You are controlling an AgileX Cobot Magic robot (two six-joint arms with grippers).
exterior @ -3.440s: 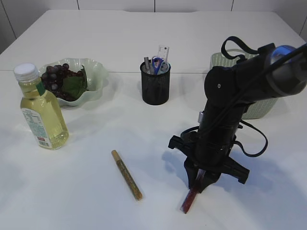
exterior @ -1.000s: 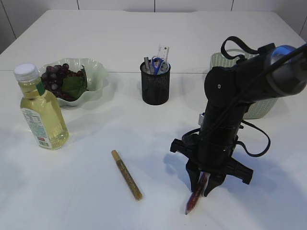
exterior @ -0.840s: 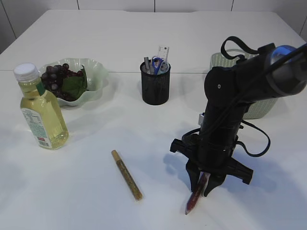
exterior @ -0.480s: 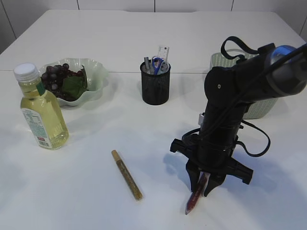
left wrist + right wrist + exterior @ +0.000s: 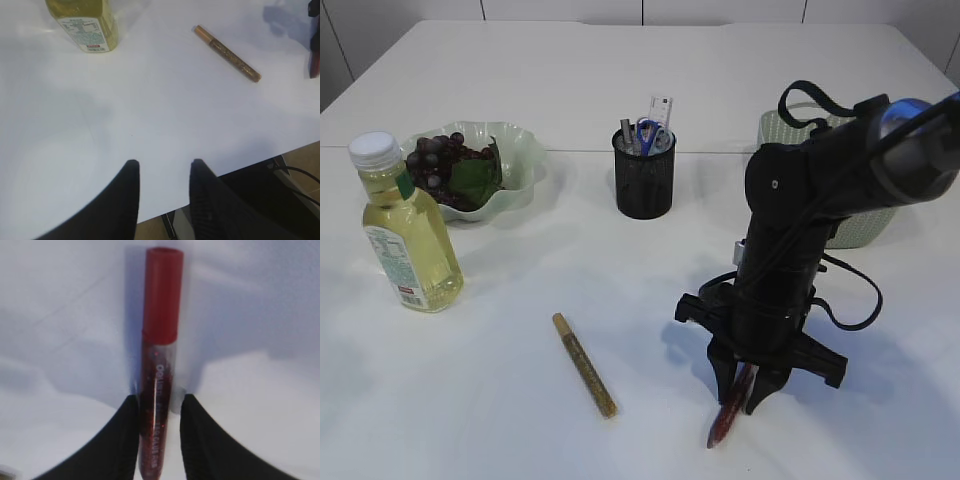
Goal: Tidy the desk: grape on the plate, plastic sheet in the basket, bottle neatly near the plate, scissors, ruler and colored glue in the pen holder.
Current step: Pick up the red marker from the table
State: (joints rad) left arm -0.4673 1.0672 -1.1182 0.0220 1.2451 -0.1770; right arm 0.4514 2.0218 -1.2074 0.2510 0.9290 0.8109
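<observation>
- Two glue tubes are left on the table: a red tube (image 5: 728, 410) between the right jaws (image 5: 748, 392), and a gold tube (image 5: 584, 364) lying loose on the bare table (image 5: 520, 420) to its left.
- Right jaws are part open around the red tube's barrel; in the wrist view the cap end sticks well out past the fingertips (image 5: 126, 412). The tube lies at a slant on the table, cap end pointing to the back.
- Left gripper (image 5: 162, 172) hovers over the near table edge, jaws apart, nothing between them.
- Pen holder (image 5: 644, 175) stands far back at centre, already carrying scissors and a ruler. Grapes sit in the plate (image 5: 525, 170), and the bottle (image 5: 405, 235) stands just in front of it. The basket (image 5: 775, 130) is mostly hidden behind the arm.
- Risk: the jaws sit near the tube's middle, so either free end could swing or slide out during the lift.
- Risk: the holder's mouth is crowded; a slanted tube may catch the rim or knock the ruler, perhaps tipping the holder.
- Risk: dragging the cap along the table could twist the tube in the jaws.
</observation>
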